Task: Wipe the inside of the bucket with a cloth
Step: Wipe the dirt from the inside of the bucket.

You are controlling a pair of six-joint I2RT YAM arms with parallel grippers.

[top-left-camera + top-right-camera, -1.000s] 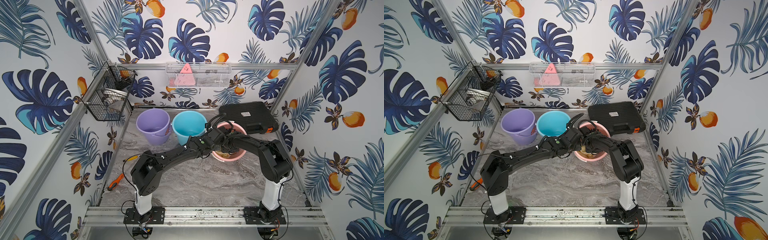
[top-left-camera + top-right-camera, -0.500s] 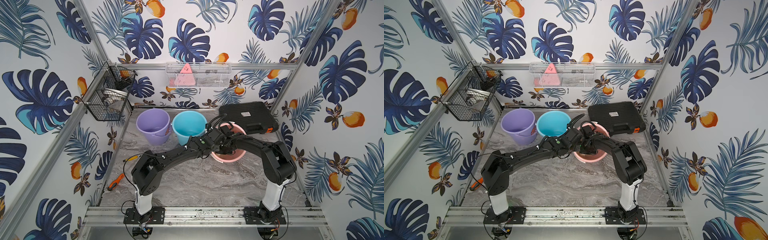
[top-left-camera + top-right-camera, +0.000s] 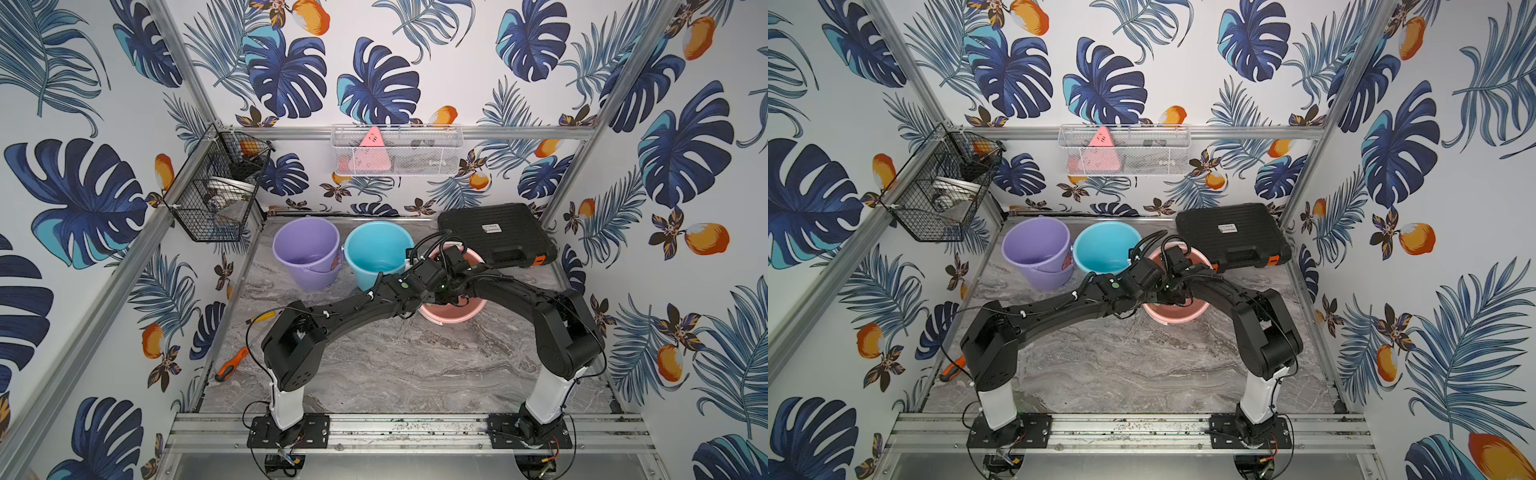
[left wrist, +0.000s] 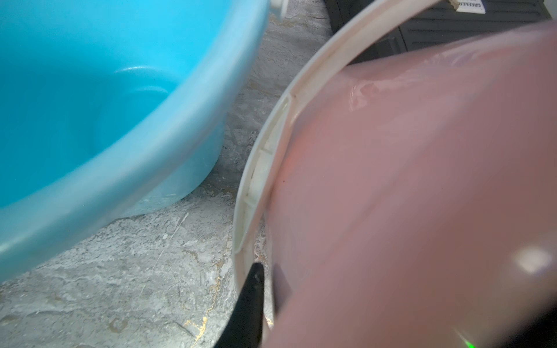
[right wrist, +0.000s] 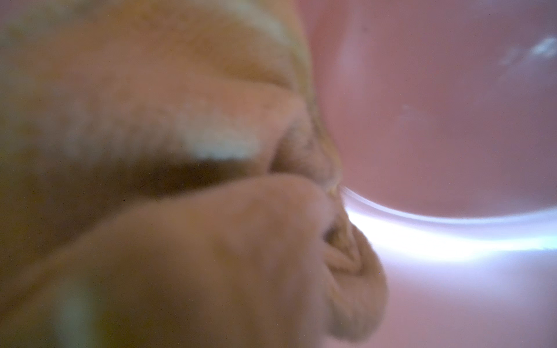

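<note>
Soft tan fabric fills my right wrist view: the cloth (image 5: 180,120) sits bunched in folds low inside the pink bucket (image 3: 453,314), pressed against its glossy wall near the floor. I can't see the right gripper behind the folds, but its fingers read as fully closed, and I judge the cloth is pinched between them. My left gripper (image 4: 268,272) is closed almost to nothing over the bucket's thin wall, with one black finger (image 4: 253,289) outside and its partner a dark shadow inside. The cloth is light and limp, so it will fold and drag rather than push, and a pinch deep in the bunch suits it. The bucket is slick, light plastic that I expect would slide on the marble table (image 4: 120,286) without that rim hold.
</note>
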